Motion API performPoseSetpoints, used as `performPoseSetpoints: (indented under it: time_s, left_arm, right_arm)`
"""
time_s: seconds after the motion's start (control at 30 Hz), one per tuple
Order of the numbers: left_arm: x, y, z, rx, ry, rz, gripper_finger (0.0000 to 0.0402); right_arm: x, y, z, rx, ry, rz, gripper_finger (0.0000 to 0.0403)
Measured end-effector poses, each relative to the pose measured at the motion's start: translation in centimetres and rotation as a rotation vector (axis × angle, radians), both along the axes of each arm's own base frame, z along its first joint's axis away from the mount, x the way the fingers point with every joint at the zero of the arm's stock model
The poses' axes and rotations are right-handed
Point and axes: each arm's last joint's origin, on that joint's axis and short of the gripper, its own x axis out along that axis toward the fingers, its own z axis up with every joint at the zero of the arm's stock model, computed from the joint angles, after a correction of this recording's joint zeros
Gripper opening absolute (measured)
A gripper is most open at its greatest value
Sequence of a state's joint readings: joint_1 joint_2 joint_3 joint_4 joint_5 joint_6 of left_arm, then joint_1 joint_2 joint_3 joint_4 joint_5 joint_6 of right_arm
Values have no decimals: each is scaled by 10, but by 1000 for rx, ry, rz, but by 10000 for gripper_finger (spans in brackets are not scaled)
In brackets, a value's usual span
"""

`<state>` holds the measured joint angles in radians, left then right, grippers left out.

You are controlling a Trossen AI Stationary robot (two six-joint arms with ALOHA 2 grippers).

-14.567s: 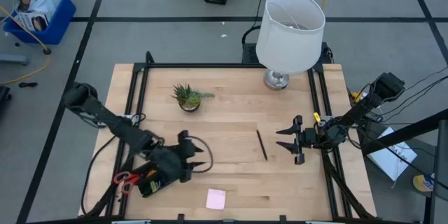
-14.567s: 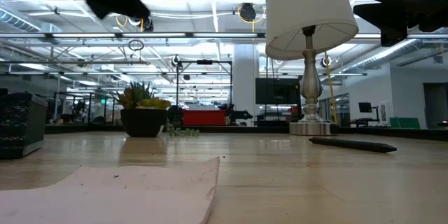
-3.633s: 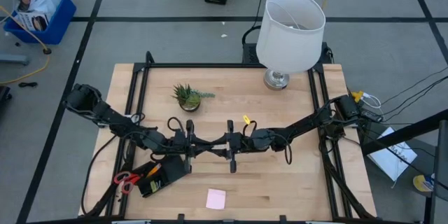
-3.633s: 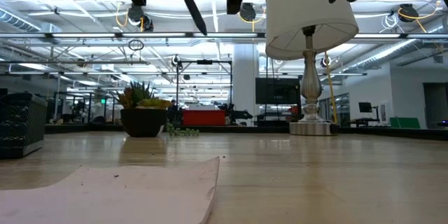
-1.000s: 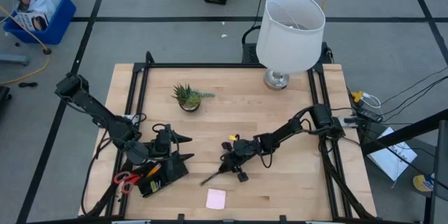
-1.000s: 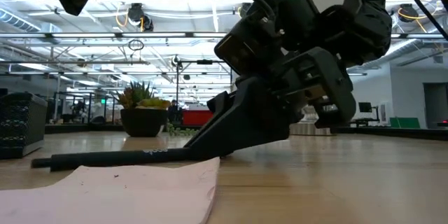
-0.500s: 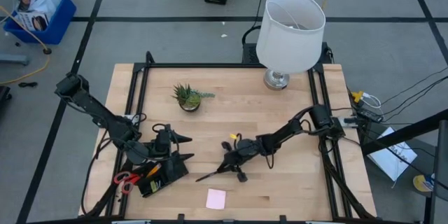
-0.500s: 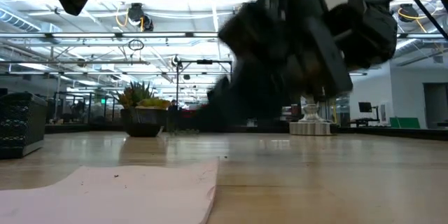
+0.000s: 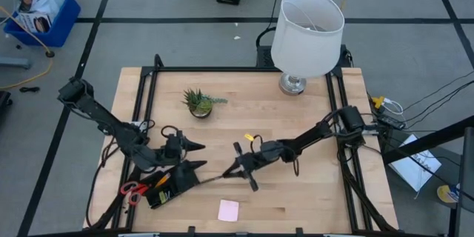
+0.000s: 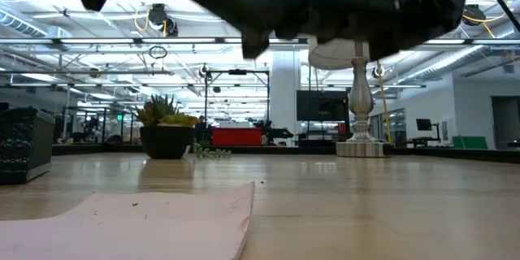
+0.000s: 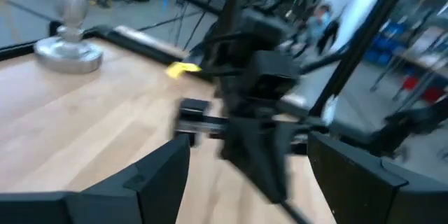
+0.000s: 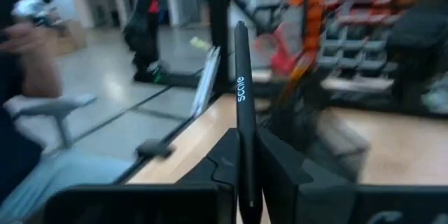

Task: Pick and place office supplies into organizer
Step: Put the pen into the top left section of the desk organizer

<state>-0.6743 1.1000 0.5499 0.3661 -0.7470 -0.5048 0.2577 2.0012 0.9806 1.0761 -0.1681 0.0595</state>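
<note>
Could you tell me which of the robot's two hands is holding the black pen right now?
The right hand, out over the middle of the table, is shut on the black pen. The left hand hovers open and empty above the organizer.

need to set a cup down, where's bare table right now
Bare wood lies between the plant and the lamp, and right of the pink pad. It is crowded on the left, where the right claw carries a pen toward the organizer and the left claw.
</note>
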Motion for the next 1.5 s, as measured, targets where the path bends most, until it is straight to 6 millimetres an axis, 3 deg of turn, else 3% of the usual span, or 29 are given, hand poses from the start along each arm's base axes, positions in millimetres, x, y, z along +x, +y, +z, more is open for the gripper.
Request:
performPoseSetpoints:
  time_s: [0.3,0.57,1.03,1.2,1.5]
  left_arm:
    - [-8,-2,27,70,-172,-51,275]
    - [-20,-9,38,236,-233,-109,275]
    - [-18,-12,34,334,-211,-71,275]
    - [-7,-11,30,354,-217,-27,273]
    - [3,-5,25,338,-209,29,217]
  right_arm:
    - [-5,-7,36,-59,-78,-99,28]
    - [-8,-14,50,-111,-122,-242,29]
    - [-8,-19,64,-128,-274,-261,28]
    - [-6,-29,62,-105,-244,-281,32]
    - [-5,-32,63,-114,-257,-267,30]
